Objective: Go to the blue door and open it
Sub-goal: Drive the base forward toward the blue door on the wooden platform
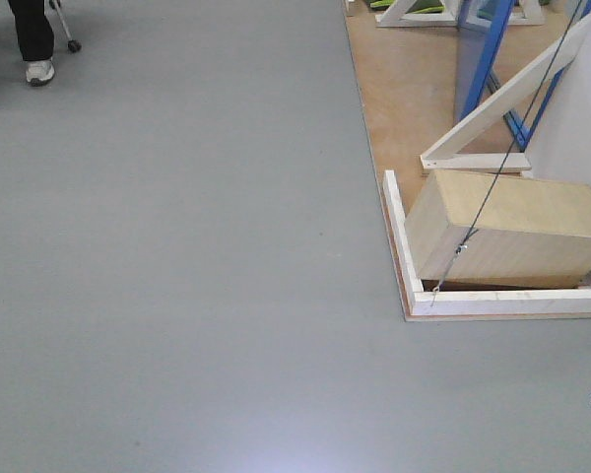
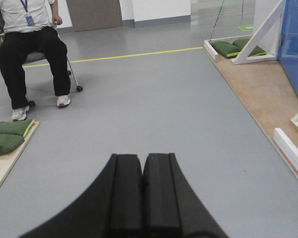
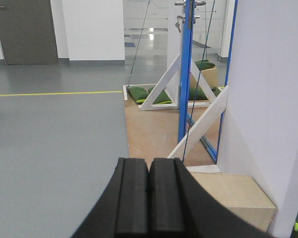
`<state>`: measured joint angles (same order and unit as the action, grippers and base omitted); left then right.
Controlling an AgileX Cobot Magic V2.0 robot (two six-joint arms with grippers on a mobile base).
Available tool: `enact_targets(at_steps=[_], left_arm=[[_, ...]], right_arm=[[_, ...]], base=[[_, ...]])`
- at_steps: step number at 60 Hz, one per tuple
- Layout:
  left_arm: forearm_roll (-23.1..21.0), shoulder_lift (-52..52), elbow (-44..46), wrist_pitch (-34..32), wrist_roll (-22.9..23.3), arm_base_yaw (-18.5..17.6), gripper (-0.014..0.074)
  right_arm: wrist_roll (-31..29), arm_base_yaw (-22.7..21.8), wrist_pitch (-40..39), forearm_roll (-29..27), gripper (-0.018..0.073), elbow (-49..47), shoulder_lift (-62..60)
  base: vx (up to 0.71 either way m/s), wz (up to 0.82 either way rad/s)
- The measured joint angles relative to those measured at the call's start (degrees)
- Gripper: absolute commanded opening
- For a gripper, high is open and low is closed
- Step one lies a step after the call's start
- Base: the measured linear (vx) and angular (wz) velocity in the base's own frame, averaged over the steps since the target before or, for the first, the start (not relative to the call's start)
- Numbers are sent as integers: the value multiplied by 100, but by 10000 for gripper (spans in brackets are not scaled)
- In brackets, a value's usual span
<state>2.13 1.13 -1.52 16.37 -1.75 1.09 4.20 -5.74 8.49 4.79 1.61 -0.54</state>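
Now, left gripper (image 2: pixel 143 161): clenched, its black pads pressing together, gripping nothing and hanging over grey floor.
Right gripper (image 3: pixel 149 166): likewise clenched, holding nothing and touching nothing.
Blue door (image 3: pixel 185 74): standing edge-on at 1 o'clock in the right wrist view, well apart from both grippers, with its steel lever handle (image 3: pixel 186 3) peeking in at the top edge.
White brace (image 3: pixel 198 124): leaning beside the door.
Writing: a badge is hanging on the seated person (image 2: pixel 32 44), too small to read.
Left wrist only: the person is sitting at 11 o'clock, green sandbags (image 2: pixel 5 136) lying at 9 o'clock.
Front view only: looking down on the wooden box (image 1: pixel 512 232) at 3 o'clock, a thin cable (image 1: pixel 502 168) crossing it.
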Motion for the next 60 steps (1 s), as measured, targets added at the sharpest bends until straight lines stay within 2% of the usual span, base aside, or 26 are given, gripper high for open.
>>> enact_targets(at_steps=[60], left_arm=[[0, 0, 0, 0, 0, 0, 70]], right_arm=[[0, 0, 0, 0, 2, 0, 0]], base=[[41, -3]])
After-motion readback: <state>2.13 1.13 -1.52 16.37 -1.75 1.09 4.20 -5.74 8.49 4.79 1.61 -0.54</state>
